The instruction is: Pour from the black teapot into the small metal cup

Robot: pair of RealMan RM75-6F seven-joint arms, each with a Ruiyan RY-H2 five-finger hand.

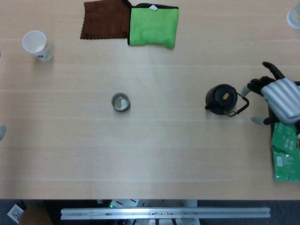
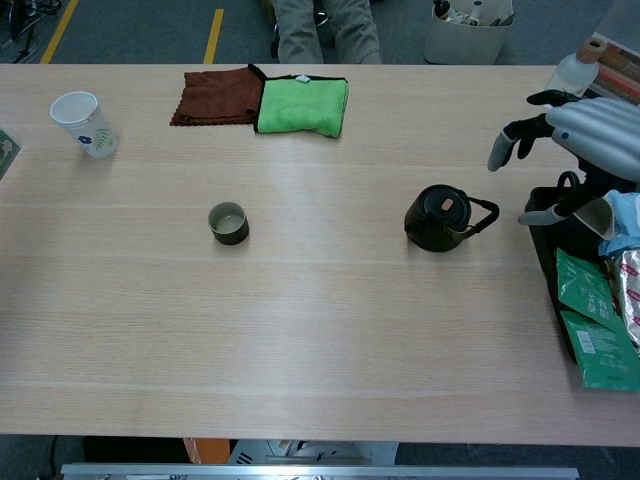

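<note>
The black teapot (image 1: pixel 224 99) (image 2: pixel 440 218) stands right of the table's centre, lid on, its handle pointing right. The small metal cup (image 1: pixel 120 102) (image 2: pixel 228 222) sits upright well to its left, with nothing near it. My right hand (image 1: pixel 279 99) (image 2: pixel 598 135) hovers just right of the teapot's handle, fingers spread, holding nothing and not touching the pot. Of my left hand only a grey tip (image 1: pixel 2 131) shows at the left edge of the head view; its pose is hidden.
A paper cup (image 1: pixel 36 45) stands far left. Brown cloth (image 1: pixel 105 19) and green cloth (image 1: pixel 153 26) lie at the back. A black tray (image 2: pixel 548 232) with a cup and green packets (image 1: pixel 286 150) sits at the right edge, under my right hand. A bottle (image 2: pixel 572 78) stands at the back right.
</note>
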